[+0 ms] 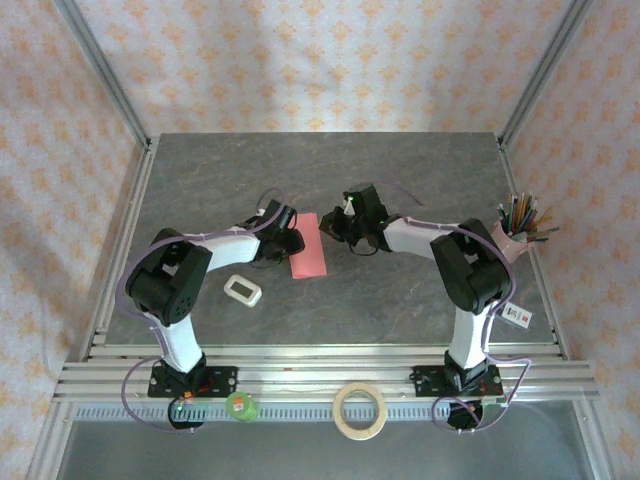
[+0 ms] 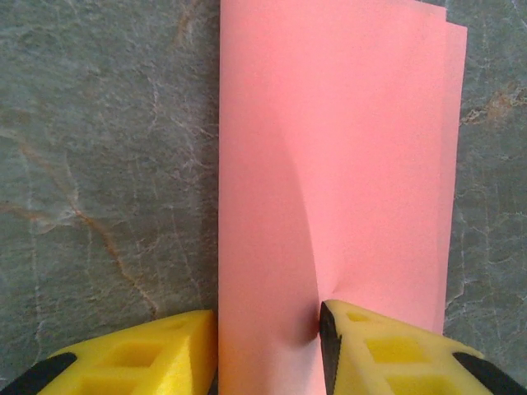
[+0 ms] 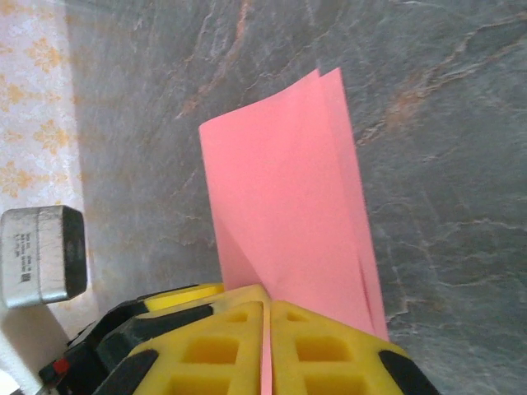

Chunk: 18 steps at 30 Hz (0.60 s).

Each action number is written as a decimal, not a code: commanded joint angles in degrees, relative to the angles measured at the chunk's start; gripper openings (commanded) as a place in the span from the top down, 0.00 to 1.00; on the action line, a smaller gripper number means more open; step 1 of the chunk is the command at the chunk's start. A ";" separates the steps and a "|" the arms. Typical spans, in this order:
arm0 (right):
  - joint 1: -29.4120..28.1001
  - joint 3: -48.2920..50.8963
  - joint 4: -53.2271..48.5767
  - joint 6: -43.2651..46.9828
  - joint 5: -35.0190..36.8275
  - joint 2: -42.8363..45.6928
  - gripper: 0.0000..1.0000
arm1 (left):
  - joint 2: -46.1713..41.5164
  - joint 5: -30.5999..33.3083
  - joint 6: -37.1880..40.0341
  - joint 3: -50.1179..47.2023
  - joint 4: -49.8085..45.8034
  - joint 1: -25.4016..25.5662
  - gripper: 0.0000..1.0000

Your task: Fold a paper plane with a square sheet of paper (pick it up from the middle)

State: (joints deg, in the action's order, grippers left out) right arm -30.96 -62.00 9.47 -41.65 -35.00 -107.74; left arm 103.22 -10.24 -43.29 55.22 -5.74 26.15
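Paper (image 1: 310, 250): pink, folded in half into a long rectangle, lying on the grey table (image 1: 420, 180) between the two grippers. Loose edges not quite matched, with a thin strip of the lower layer showing along one side.
Right gripper (image 3: 268, 309): hovering beside the paper, yellow pads nearly together with nothing between them. Two layers splaying slightly at the far corner.
Left gripper (image 2: 268, 329): jaws parted, straddling the near part of the paper. One finger against the folded edge, the other bearing down on the sheet, with a soft wrinkle running out from its tip. Nothing clamped.
Risk, layers slipping: probably the main one. Already a little offset, and likely to shear further under a pull at one end with the other pinned, leaving later folds crooked.
Risk, stray crease: wrinkle at the left finger liable to set into a hard dent under more pressure or a sideways drag.
Risk, tear or slip-out: possible with the two ends drawn apart, though the right gripper has no grip on the paper.
Left arm pose: reaching forward and inward, elbow raised, wrist tipped down low at the paper's left side.
Right arm pose: stretched in from the right toward the centre, wrist bent down at the paper's far right corner.
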 commanded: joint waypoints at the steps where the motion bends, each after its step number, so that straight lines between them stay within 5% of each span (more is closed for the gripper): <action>1: -0.03 1.20 0.96 -0.76 1.40 0.40 0.89 | 4.87 2.02 -0.14 -2.00 -3.67 -0.37 0.58; 18: 0.02 0.50 0.54 -0.62 1.25 -0.52 0.88 | 5.85 -0.55 7.33 -0.21 -4.21 -0.29 0.54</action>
State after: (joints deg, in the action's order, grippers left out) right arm -30.96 -61.12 9.47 -42.00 -34.81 -107.79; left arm 103.72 -11.29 -38.26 56.21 -6.66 26.15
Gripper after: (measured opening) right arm 0.116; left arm 0.454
